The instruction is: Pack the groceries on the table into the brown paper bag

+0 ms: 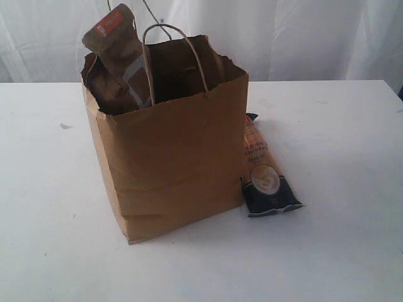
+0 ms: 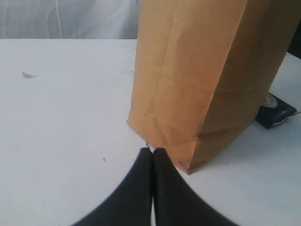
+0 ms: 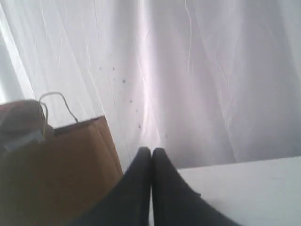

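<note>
Dark-brown pouch is in your brown paper bag; long orange-navy packet lies outside; left gripper, right gripper closed, empty.

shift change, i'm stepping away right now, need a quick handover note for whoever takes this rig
Left gripper: shut, empty, held back from the brown paper bag, well above the table.
Right gripper: shut, empty, held back from the bag.
Bag stands upright on the table, dark-brown pouch poking from its top.
Done: pouch in; nothing else shows in the bag, more may be inside.
Left: long orange-navy packet lies on the table against the bag.
</note>
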Tool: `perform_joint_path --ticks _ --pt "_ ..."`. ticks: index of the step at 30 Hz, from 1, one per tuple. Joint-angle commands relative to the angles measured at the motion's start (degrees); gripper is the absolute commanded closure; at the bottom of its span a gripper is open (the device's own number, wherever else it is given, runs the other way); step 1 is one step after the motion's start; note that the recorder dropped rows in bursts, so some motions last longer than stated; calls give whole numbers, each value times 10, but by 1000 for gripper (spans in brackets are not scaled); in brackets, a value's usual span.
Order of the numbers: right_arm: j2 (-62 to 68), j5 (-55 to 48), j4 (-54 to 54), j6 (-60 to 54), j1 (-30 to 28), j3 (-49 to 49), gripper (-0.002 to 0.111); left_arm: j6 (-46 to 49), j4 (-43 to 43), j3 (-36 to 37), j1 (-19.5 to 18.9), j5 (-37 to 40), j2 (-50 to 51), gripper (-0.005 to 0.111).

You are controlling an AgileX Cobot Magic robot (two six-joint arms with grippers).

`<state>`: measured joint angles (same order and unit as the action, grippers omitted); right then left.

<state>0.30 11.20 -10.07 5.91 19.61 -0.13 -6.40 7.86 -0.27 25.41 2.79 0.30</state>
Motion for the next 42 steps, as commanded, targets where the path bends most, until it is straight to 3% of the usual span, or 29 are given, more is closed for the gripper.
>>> perform_joint_path --ticks 1,3,7,11,15,17,20,25,27,38,42 --pt "-3 95 -4 99 -2 1 108 2 6 3 -3 2 -3 107" --pt "-3 50 -4 98 -2 -22 108 2 6 3 -3 2 -3 107" --pt "7 -203 -2 70 -2 -137 108 2 6 3 -3 2 -3 107" --pt "89 -418 -2 -26 -2 -278 108 2 6 3 -3 2 -3 107" --pt "202 -530 -2 -90 -2 -375 108 2 6 3 -3 2 -3 107" --pt "248 -544 -2 -97 -2 -401 107 2 6 3 -3 2 -3 107" --pt "315 -541 3 -109 -2 -426 95 2 6 3 -3 2 -3 107" --pt "426 -496 25 -109 -2 -434 52 2 6 3 -3 2 -3 107" --pt "479 -479 26 -112 -2 -432 44 2 6 3 -3 2 -3 107" --pt "742 -354 -11 -179 -61 -432 44 2 6 3 -3 2 -3 107" --pt "824 -307 -106 -275 -64 -433 44 2 6 3 -3 2 -3 107"
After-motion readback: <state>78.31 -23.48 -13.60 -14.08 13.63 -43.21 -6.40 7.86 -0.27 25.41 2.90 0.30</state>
